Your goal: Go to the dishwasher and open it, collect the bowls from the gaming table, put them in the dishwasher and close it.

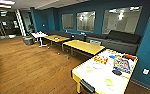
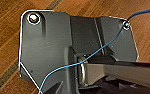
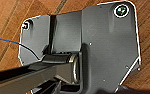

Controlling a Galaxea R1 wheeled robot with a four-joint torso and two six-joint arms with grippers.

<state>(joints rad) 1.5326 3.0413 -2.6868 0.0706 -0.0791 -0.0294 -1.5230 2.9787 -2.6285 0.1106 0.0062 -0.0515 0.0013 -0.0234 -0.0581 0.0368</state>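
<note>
White-topped and yellow-edged, the gaming table (image 1: 101,75) at the head view's lower right bears small bowls (image 1: 108,82) among game boxes (image 1: 121,64), likely light, rigid and slippery, best pinched at the rim; whether either gripper's jaws are open cannot be told.

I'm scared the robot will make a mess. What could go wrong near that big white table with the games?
It might go wrong in two ways. The bowls on the gaming table sit among game boxes, so reaching for a yellow-green bowl could knock a box. That bowl also lies near the table's edge, so a bump could send it onto the wooden floor.
</note>
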